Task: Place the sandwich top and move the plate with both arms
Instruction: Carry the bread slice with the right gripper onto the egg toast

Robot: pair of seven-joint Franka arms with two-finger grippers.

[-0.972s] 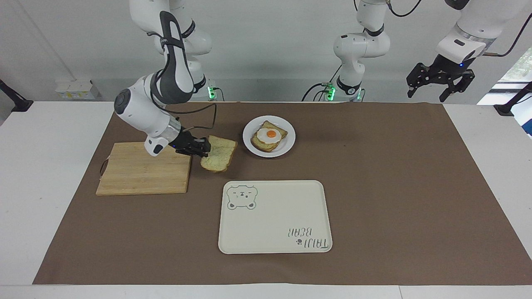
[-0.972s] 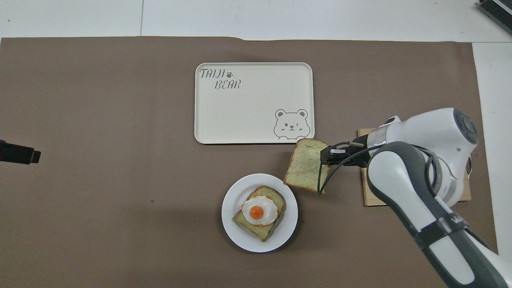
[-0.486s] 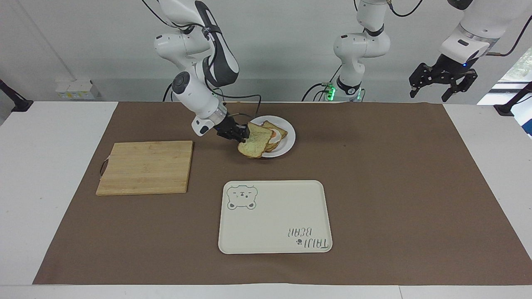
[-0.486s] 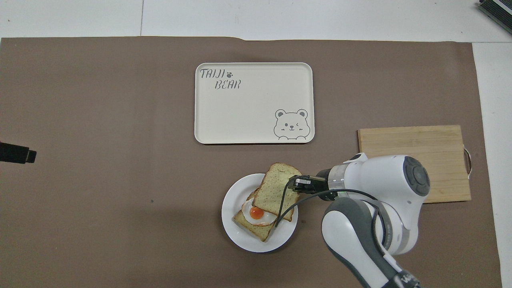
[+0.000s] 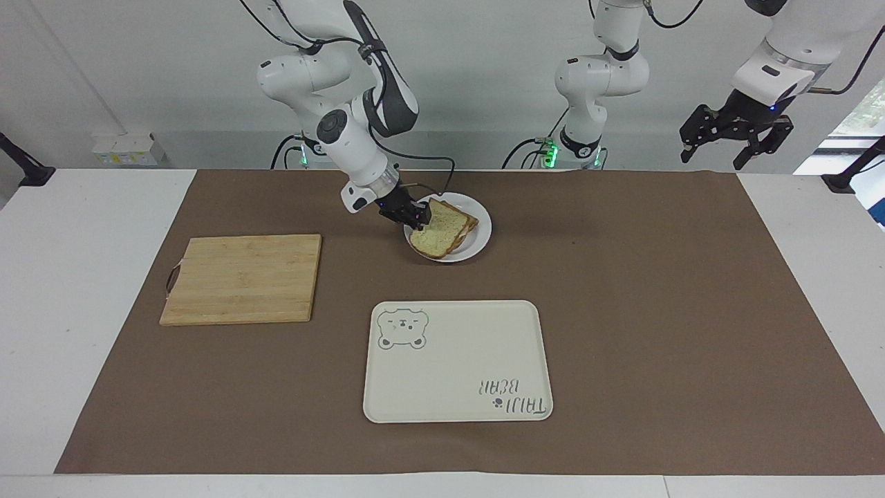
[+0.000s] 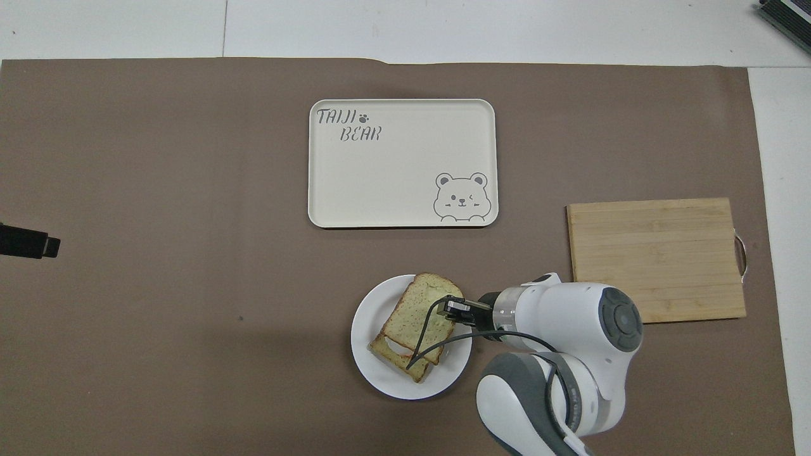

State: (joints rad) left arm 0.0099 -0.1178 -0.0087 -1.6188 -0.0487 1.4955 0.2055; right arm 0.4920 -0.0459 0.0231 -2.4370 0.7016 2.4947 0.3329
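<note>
Right gripper: clamped on one edge of the sandwich top, over the rim of the plate on the side toward the right arm's end of the table.
Sandwich top: a plain slice with speckled pale crumb, held out from the gripper's fingertips above the toast slice; it covers nearly all of that slice, and whether the two touch cannot be told.
Toast slice: on the plate beneath the held slice, only its corner and a sliver of egg white showing in the overhead view.
Plate: on the brown mat, directly under the right gripper's load.
Left gripper: waits with its fingers spread wide and nothing between them, raised at the left arm's end of the table, well apart from the plate.
Tray: cream, well clear of both grippers, printed "TAIJI BEAR" with a paw mark and a winking bear face.
Cutting board: wooden, bare, toward the right arm's end, apart from the right gripper.
</note>
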